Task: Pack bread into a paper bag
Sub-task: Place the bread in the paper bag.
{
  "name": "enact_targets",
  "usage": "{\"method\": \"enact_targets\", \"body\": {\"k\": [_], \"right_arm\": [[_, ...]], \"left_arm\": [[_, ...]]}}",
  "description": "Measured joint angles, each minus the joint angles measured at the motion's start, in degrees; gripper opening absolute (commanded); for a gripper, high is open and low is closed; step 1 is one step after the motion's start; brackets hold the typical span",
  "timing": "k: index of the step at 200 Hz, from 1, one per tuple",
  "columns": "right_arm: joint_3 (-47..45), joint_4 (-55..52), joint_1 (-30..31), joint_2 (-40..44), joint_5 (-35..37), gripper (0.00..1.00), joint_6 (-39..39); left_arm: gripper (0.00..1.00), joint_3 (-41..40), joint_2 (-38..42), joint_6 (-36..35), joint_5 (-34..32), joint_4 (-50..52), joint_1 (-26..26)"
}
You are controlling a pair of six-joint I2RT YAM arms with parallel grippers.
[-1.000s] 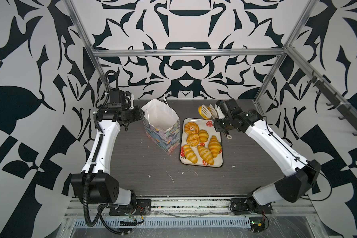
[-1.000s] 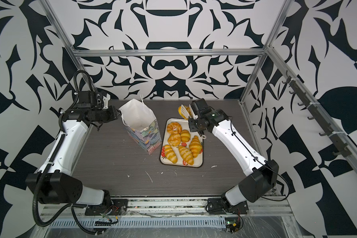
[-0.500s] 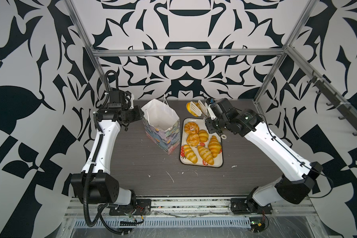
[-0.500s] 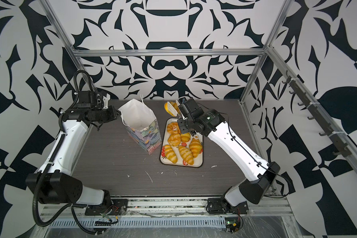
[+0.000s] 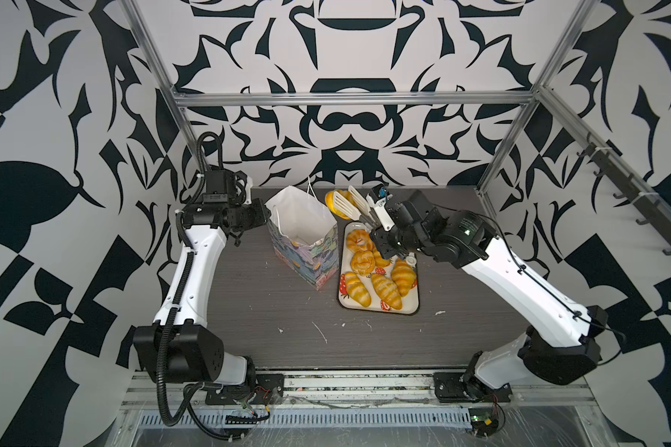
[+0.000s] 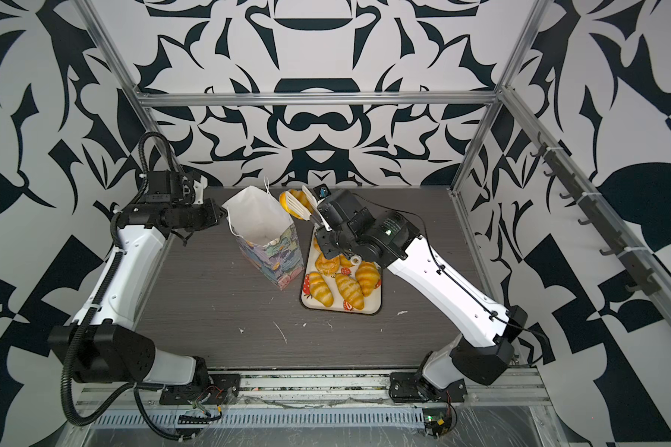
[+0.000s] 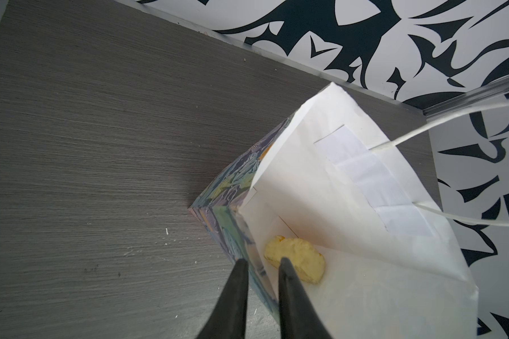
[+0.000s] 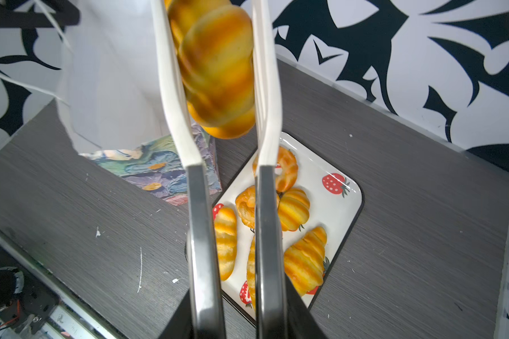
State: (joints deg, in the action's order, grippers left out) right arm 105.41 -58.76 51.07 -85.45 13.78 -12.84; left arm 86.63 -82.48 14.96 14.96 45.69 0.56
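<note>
The paper bag (image 5: 303, 232) (image 6: 264, 228) stands open at the back middle of the table, white inside, floral outside. My left gripper (image 7: 262, 262) (image 5: 266, 216) is shut on its left wall, one finger inside and one outside. One yellow bread (image 7: 297, 255) lies at the bag's bottom. My right gripper (image 8: 238, 308) (image 5: 372, 220) is shut on tongs (image 8: 203, 220) (image 5: 355, 203). Their white blades pinch a croissant (image 8: 218, 67) (image 5: 332, 199) (image 6: 285, 199), raised just right of the bag's top edge. Several more pastries (image 5: 380, 278) lie on the strawberry tray (image 5: 411, 305) (image 8: 315, 176).
The tray sits directly right of the bag, almost touching it. White cord handles (image 7: 453, 117) rise from the bag's far rim. Metal frame posts (image 5: 508, 127) and patterned walls close in the back and sides. Small white crumbs (image 5: 320, 333) dot the dark table in front.
My right arm has swung left with the tongs and croissant, from above the tray's far end to beside the bag's mouth. The left arm stays at the bag's edge.
</note>
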Motion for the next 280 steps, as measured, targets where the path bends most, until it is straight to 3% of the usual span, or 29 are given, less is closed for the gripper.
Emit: {"method": "enact_targets", "body": {"k": [85,173,280], "right_arm": [[4.44,1.22,5.31,-5.16,-0.04,0.37,1.18],[4.46,1.99,5.81,-10.78,-0.66,0.37,1.03],[4.96,2.1,6.01,-12.28,-0.57,0.46,0.96]], "left_arm": [[0.22,0.0,-0.09,0.0,0.46,0.0,0.0],[0.22,0.0,-0.09,-0.02,0.46,0.0,0.0],[0.22,-0.02,-0.09,-0.02,0.46,0.0,0.0]]}}
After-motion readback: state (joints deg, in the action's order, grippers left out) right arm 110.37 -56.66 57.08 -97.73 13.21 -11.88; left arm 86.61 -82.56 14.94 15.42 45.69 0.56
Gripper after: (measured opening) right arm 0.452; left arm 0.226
